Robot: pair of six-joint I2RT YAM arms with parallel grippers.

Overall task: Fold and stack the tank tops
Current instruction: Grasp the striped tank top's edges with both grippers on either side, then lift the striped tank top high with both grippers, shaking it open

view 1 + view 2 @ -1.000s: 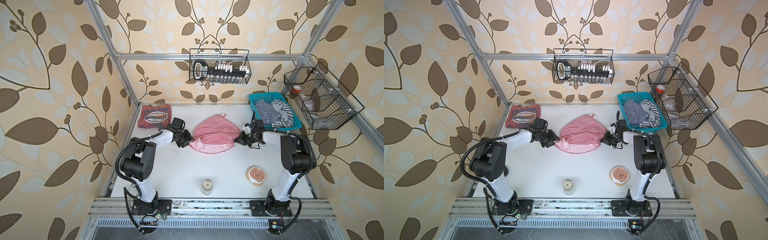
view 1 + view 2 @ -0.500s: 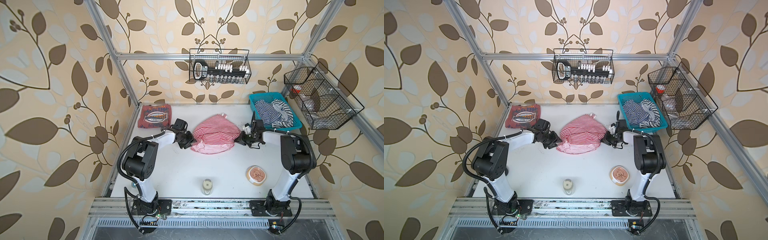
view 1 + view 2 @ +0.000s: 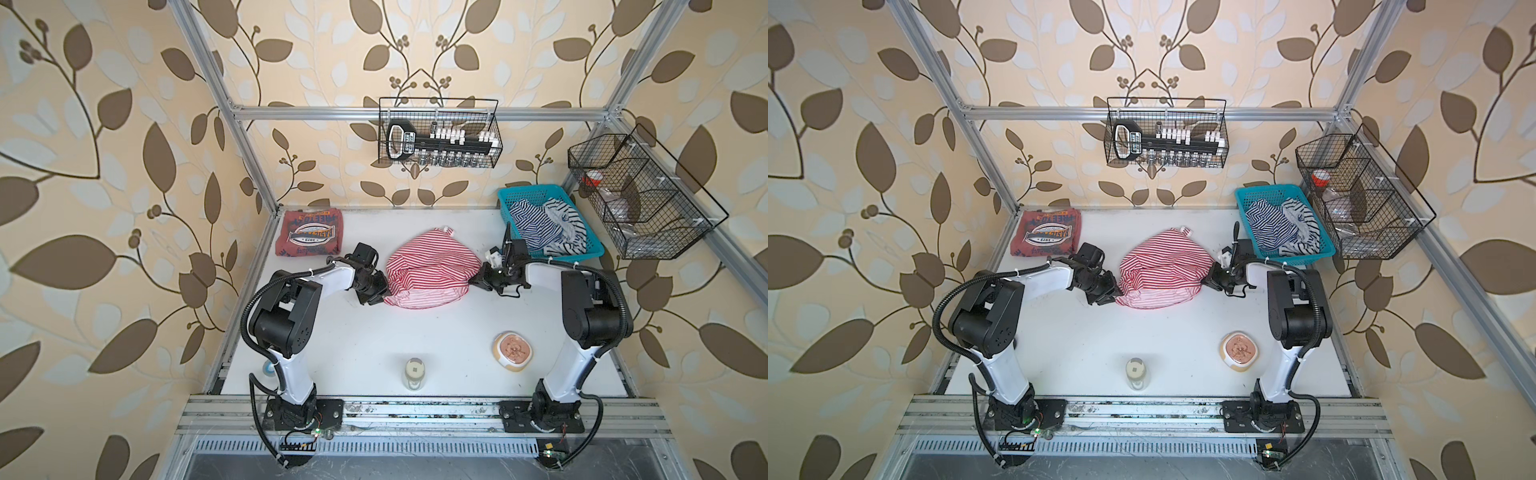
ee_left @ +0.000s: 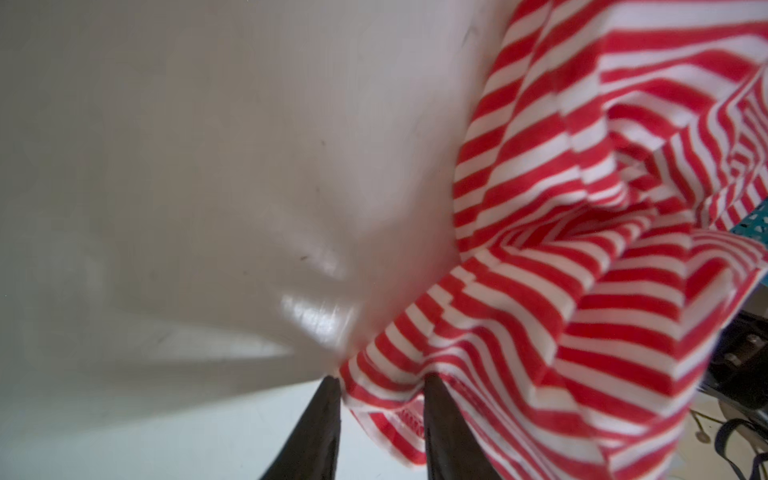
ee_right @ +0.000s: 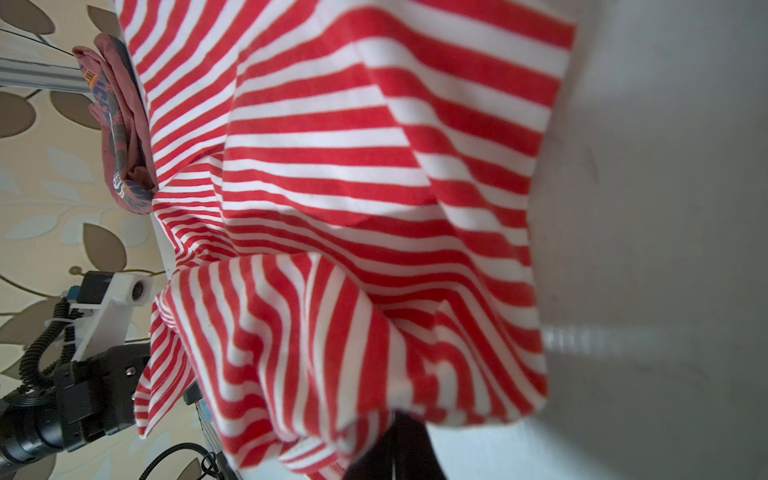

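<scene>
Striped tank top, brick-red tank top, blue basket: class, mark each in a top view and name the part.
Striped tank top (image 3: 432,270): in a top view, its bunched middle.
Brick-red tank top (image 3: 311,237): in a top view, its printed graphic.
Blue basket (image 3: 532,191): in a top view, its far rim.
</scene>
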